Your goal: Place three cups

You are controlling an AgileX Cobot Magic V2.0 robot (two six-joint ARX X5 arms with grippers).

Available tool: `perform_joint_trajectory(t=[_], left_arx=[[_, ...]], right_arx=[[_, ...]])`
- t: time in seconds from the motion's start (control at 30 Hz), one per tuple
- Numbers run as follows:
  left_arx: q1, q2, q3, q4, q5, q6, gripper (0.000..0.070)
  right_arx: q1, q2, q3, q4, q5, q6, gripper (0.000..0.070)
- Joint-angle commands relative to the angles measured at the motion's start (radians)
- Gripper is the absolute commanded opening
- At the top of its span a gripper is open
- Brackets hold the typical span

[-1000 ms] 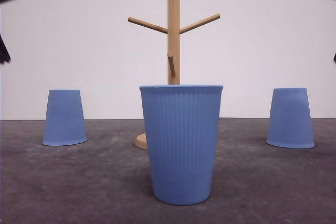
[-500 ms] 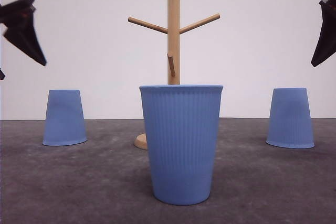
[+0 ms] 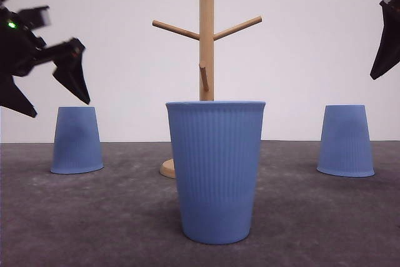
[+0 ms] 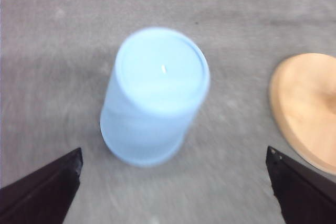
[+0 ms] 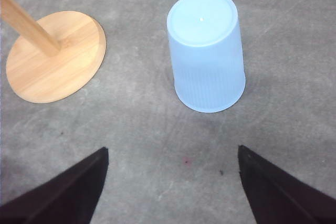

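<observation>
Table (image 3: 325, 217) is the largest thing I see, a dark grey surface filling the lower part of the front frame. On it, at the centre behind the near cup, stands the wooden cup tree (image 3: 206, 60) with its round base (image 3: 167, 168) and bare pegs; no cup hangs on any peg. The middle cup (image 3: 215, 170) stands upright, mouth up, in the lower centre of the frame, close to the camera. The left cup (image 3: 77, 140) sits upside down at the left middle of the frame, and the right cup (image 3: 345, 140) sits upside down at the right middle, both well apart from the tree.

My left gripper (image 3: 50, 89) is at the upper left of the front frame, above the left cup and not touching it; in the left wrist picture its two fingers are spread wide at the lower corners with the cup between them, so it is open and holds nothing. My right gripper (image 5: 170, 182) is also spread wide and empty, with the right cup above the gap in its wrist picture.

I judge the task is only at its start: all three cups are on the table, none is gripped, so three placements are left
</observation>
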Motion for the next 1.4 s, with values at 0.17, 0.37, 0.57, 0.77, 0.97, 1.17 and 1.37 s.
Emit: perform_joint_trajectory(t=[0.17, 0.37, 0.57, 0.77, 0.97, 1.17, 1.37], left_arx=[[-0.007, 0.144, 0.120, 0.010, -0.015, 0.040, 0.0680], [-0.007, 0.224, 0.188, 0.011, -0.030, 0.043, 0.0675], [-0.007, 0.234, 0.188, 0.019, -0.033, 0.051, 0.0357], [-0.005, 0.234, 0.189, 0.022, -0.022, 0.055, 0.0219], [0.006, 0.213, 0.324, -0.119, 0.100, 0.055, 0.0219], [0.037, 0.183, 0.584, -0.277, 0.313, 0.055, 0.0220], [0.075, 0.176, 0.790, -0.364, 0.455, 0.038, 0.0221]], right_arx=[[0.000, 0.005, 0.020, 0.021, -0.003, 0.000, 0.0494], [0.000, 0.006, 0.020, 0.036, -0.003, 0.000, 0.0494], [0.000, 0.005, 0.020, 0.036, -0.003, 0.000, 0.0494], [0.000, 0.005, 0.020, 0.036, -0.003, 0.000, 0.0493], [0.000, 0.005, 0.020, 0.036, -0.003, 0.000, 0.0493], [0.000, 0.005, 0.020, 0.036, -0.003, 0.000, 0.0493], [0.000, 0.005, 0.020, 0.037, -0.003, 0.000, 0.0493]])
